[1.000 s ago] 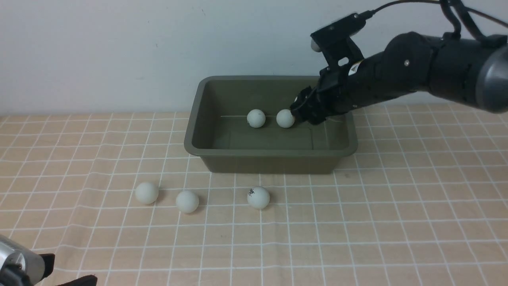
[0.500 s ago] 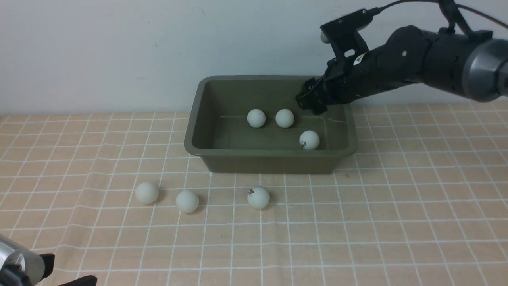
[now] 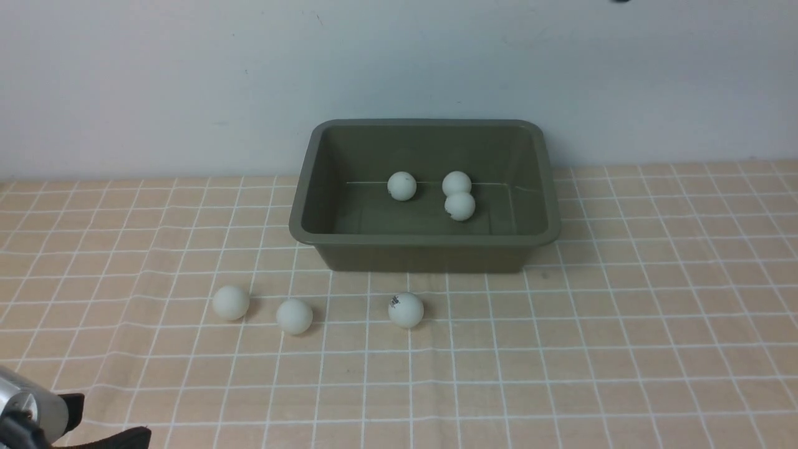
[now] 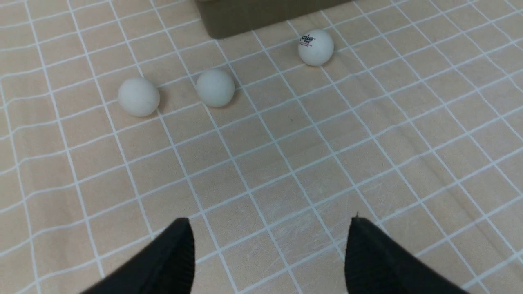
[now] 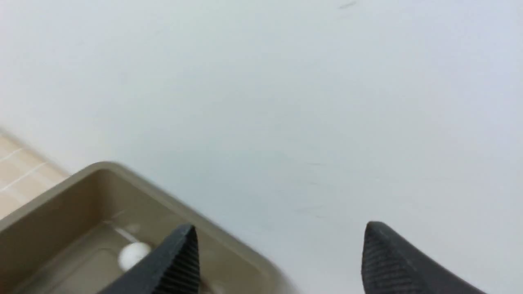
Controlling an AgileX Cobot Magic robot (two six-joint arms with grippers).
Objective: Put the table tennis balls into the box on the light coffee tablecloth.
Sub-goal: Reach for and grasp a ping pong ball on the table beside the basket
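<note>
Starting from the front: spotting the box (image 3: 424, 255), dark olive plastic, rounded at the corners, rolled at the rim, sloped in the walls, parked on the tablecloth (image 3: 623, 324) close to the plain pale wall (image 3: 187, 75). Counting three table tennis balls (image 3: 402, 186) on its smooth floor, small, white and matte, two overlapping toward the right, one apart to their left. Counting three more out on the peach-tan cloth in front of the box, strung in a loose row, with a black printed mark on the rightmost ball (image 3: 406, 310). Noting thin white grid lines and slight wrinkles across the fabric. Catching just a silver-and-black sliver of the left arm (image 3: 28, 418) in the near left corner. Over to the left wrist: finding the left claw (image 4: 269, 222) spread wide, nothing between its black tips, hovering over bare cloth, well apart from the three loose balls. Switching to the right wrist: finding the right claw (image 5: 280, 226) spread wide too, empty, ridged black fingers (image 5: 184, 261) framing blank wall, with the box rim and one blurred white ball below.
</note>
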